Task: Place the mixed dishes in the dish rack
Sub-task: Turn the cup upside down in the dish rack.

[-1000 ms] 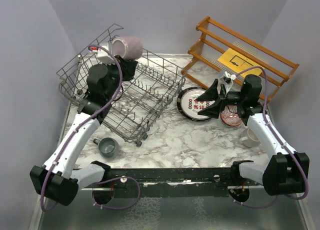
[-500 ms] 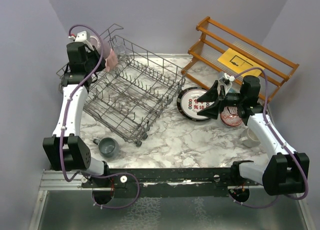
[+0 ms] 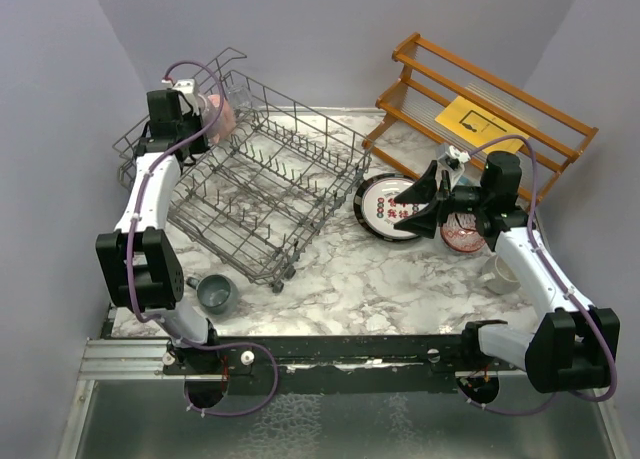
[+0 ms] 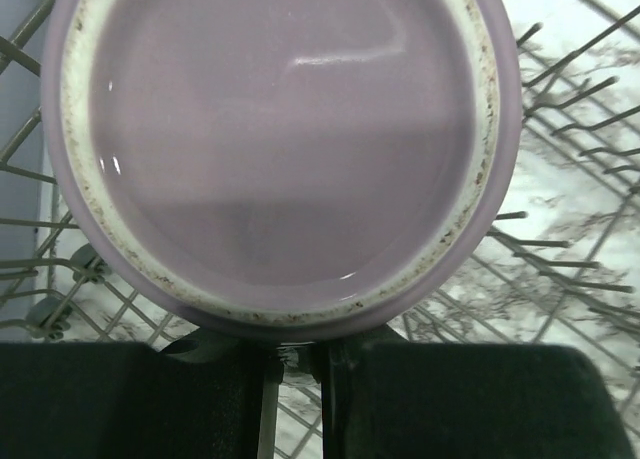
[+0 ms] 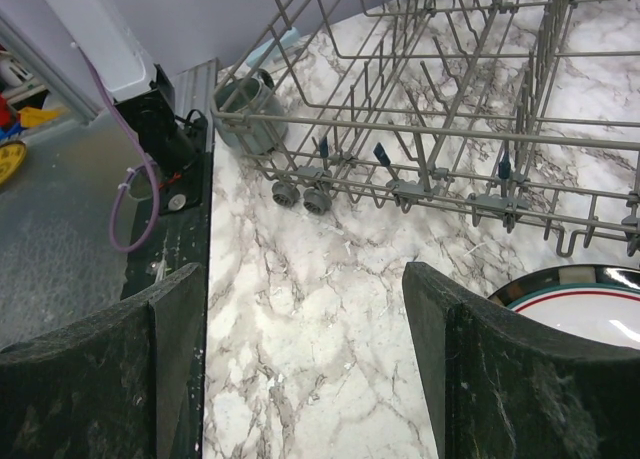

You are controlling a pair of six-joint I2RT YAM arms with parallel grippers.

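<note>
My left gripper (image 3: pixel 207 115) is shut on the mauve mug (image 3: pixel 226 117) and holds it over the far left corner of the grey wire dish rack (image 3: pixel 262 184). In the left wrist view the mug's base (image 4: pixel 290 139) fills the frame above my closed left gripper (image 4: pixel 297 367), with rack wires (image 4: pixel 570 209) behind. My right gripper (image 3: pixel 424 195) is open and empty above the black-rimmed plate (image 3: pixel 382 209). In the right wrist view my right gripper (image 5: pixel 305 379) spans bare marble, with the plate's edge (image 5: pixel 590 301) at the right.
A grey-teal mug (image 3: pixel 216 294) lies by the rack's near corner, and also shows in the right wrist view (image 5: pixel 248 105). A red patterned bowl (image 3: pixel 462 236) and a cream mug (image 3: pixel 498 274) sit at the right. The wooden shelf (image 3: pixel 520 104) with yellow paper (image 3: pixel 478 119) stands at the back right.
My left arm swung from the rack's middle to its far left corner, carrying the mauve mug. The right arm has not moved.
</note>
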